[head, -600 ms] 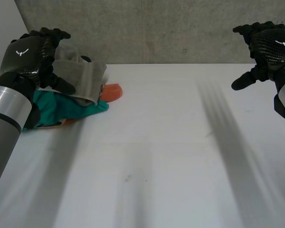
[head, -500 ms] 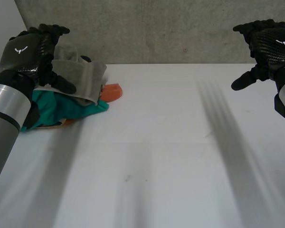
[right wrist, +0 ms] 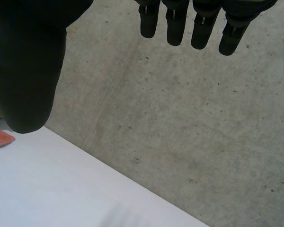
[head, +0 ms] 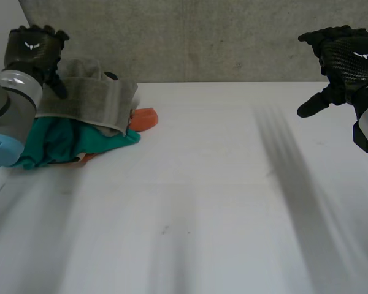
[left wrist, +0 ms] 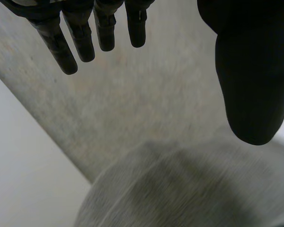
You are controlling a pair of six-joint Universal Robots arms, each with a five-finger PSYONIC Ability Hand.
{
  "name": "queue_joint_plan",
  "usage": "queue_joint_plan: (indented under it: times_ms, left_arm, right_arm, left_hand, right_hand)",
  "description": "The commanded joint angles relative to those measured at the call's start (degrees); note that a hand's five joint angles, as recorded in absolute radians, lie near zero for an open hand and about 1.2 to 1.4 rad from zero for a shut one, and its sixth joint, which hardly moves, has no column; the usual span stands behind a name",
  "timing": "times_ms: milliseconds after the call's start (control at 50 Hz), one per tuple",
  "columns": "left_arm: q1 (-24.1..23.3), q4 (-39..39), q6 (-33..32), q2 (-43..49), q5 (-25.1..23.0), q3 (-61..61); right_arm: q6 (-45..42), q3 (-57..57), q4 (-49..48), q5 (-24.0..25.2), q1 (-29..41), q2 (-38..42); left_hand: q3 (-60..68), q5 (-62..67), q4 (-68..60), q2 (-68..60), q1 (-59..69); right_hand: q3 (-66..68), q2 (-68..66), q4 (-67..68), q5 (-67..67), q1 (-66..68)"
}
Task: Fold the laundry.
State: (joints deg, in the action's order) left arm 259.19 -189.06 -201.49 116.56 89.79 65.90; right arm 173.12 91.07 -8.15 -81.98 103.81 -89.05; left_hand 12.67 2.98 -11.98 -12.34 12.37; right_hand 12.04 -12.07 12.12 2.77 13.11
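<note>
Softly and evenly lit, with the white tabletop (head: pixel 221 184) bright and the concrete wall (head: pixel 202 37) a duller grey behind it. Shaded a little along the near side of the pile of clothes (head: pixel 80 131), with a faint sheen on the back of the right hand (head: pixel 349 58). Darker in the wrist views, with the left hand (left wrist: pixel 248 85) and the right hand reduced to near-black shapes against the paler wall.
</note>
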Motion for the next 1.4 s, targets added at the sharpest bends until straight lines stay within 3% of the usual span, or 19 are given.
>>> queue_joint_plan:
  times_ms: [20, 80, 140, 160, 180, 220, 400, 540, 620, 700, 800, 920, 940, 980, 1000, 1020, 1140, 1260, 1400]
  left_arm:
    - [3.16, -1.40, -6.02, 13.24, -3.30, -9.38]
    - [5.26, -1.57, -6.37, 18.17, -3.57, -12.81]
    - [6.15, -1.66, -6.28, 21.07, -3.83, -15.45]
    - [6.15, -1.83, -6.28, 21.34, -3.83, -15.89]
    - [6.06, -2.36, -6.19, 21.25, -3.57, -16.50]
    - [5.80, -3.67, -5.76, 21.17, -3.22, -16.51]
    - [-0.96, -11.59, 1.71, 5.89, -2.43, -11.15]
    - [-11.49, -12.03, 17.32, -3.70, -2.87, -9.74]
    - [-18.35, -12.12, 26.04, -3.97, -4.09, -9.65]
    - [-22.58, -12.21, 29.57, -2.14, -5.85, -9.65]
    - [-28.03, -11.59, 31.07, 4.98, -6.38, -10.09]
    - [-31.38, -9.84, 31.16, 11.14, -6.47, -9.48]
    - [-31.82, -9.22, 31.16, 12.28, -6.47, -9.30]
    - [-32.17, -8.96, 31.16, 12.64, -6.47, -9.13]
    - [-32.26, -8.95, 30.99, 12.47, -6.38, -8.69]
    - [-32.17, -8.95, 30.98, 12.29, -6.38, -8.43]
    - [-29.89, -8.69, 30.28, 7.29, -6.12, -6.41]
    - [-20.93, -7.99, 28.97, -0.27, -6.12, -1.14]
    - [-12.58, -6.23, 13.08, 1.73, -6.03, 1.51]
  right_arm:
    - [-0.24, 0.25, -0.11, 0.06, 0.08, 0.10]
    - [-0.42, 0.25, -0.11, 0.06, 0.08, 0.63]
    - [-0.50, 0.25, -0.11, 0.15, 0.16, 0.98]
    - [-0.51, 0.16, -0.11, 0.15, 0.16, 1.16]
    - [-0.51, 0.16, -0.11, 0.15, 0.16, 1.33]
    - [-0.59, 0.07, -0.11, 0.15, 0.16, 1.77]
    - [-0.59, -0.63, -0.12, 0.15, -0.19, 2.74]
    - [-0.77, -1.07, -0.11, 0.15, -0.28, 2.22]
    - [-0.77, -1.51, -0.20, -0.11, -0.36, 1.95]
    - [-0.77, -1.60, -0.20, -0.20, -0.62, 1.77]
    - [-0.68, -1.60, -0.20, -0.12, -2.73, 1.77]
    - [-0.77, -1.77, -0.29, -0.03, -4.58, 1.77]
    - [-0.94, -1.77, -0.29, -0.03, -4.93, 1.95]
    - [-1.21, -1.95, -0.29, -0.03, -5.20, 2.47]
    - [-1.38, -1.95, -0.29, -0.03, -5.28, 2.65]
    - [-1.91, -2.12, -0.20, -0.03, -5.28, 2.74]
    - [-4.28, -2.12, 0.06, -0.11, -4.85, 4.50]
    - [-5.43, -1.77, 0.68, 0.85, -4.41, 5.20]
    - [-12.62, 1.12, 1.47, 6.21, -1.86, 6.52]
  left_hand:
    - [-1.28, -1.59, 0.59, 0.95, -0.98]
    - [0.73, 0.41, -1.42, -1.06, 1.03]
    - [20.36, 20.04, -21.05, -20.69, 20.66]
    - [32.75, 32.43, -33.44, -33.07, 33.04]
    - [66.99, 66.67, -67.68, -67.31, 67.28]
    - [67.33, 67.02, -68.02, -67.66, 67.63]
    - [67.33, 67.02, -68.02, -67.66, 67.63]
    - [67.33, 67.02, -68.02, -67.66, 67.63]
    - [67.33, 67.02, -68.02, -67.66, 67.63]
    - [67.33, 67.02, -68.02, -67.66, 67.63]
    - [67.33, 67.02, -68.02, -67.66, 67.63]
    - [67.33, 67.02, -68.02, -67.66, 67.63]
    - [45.04, 44.72, -45.73, -45.37, 45.34]
    - [23.55, 23.23, -24.24, -23.88, 23.85]
    - [5.14, 4.82, -5.83, -5.46, 5.43]
    - [-1.54, -1.86, 0.85, 1.22, -1.25]
    - [-2.67, -2.98, 1.98, 2.34, -2.37]
    - [-2.28, -2.60, 1.59, 1.96, -1.99]
    - [-1.11, -1.43, 0.42, 0.78, -0.81]
  right_hand:
    - [-2.04, 2.07, -2.12, -2.77, -3.11]
    - [-2.04, 2.07, -2.12, -2.77, -3.11]
    - [-2.04, 2.07, -2.12, -2.77, -3.11]
    - [-2.04, 2.07, -2.12, -2.77, -3.11]
    - [-2.04, 2.07, -2.12, -2.77, -3.11]
    - [-2.04, 2.07, -2.12, -2.77, -3.11]
    - [-2.04, 2.07, -2.12, -2.77, -3.11]
    - [-2.04, 2.07, -2.12, -2.77, -3.11]
    - [-2.04, 2.07, -2.12, -2.77, -3.11]
    - [-2.04, 2.07, -2.12, -2.77, -3.11]
    - [-2.04, 2.07, -2.12, -2.77, -3.11]
    - [-2.04, 2.07, -2.12, -2.77, -3.11]
    - [-2.04, 2.07, -2.12, -2.77, -3.11]
    - [-2.04, 2.07, -2.12, -2.77, -3.11]
    - [-2.04, 2.07, -2.12, -2.77, -3.11]
    - [-2.04, 2.07, -2.12, -2.77, -3.11]
    - [-2.04, 2.07, -2.12, -2.77, -3.11]
    - [-2.04, 2.07, -2.12, -2.77, -3.11]
    - [-2.04, 2.07, -2.12, -2.77, -3.11]
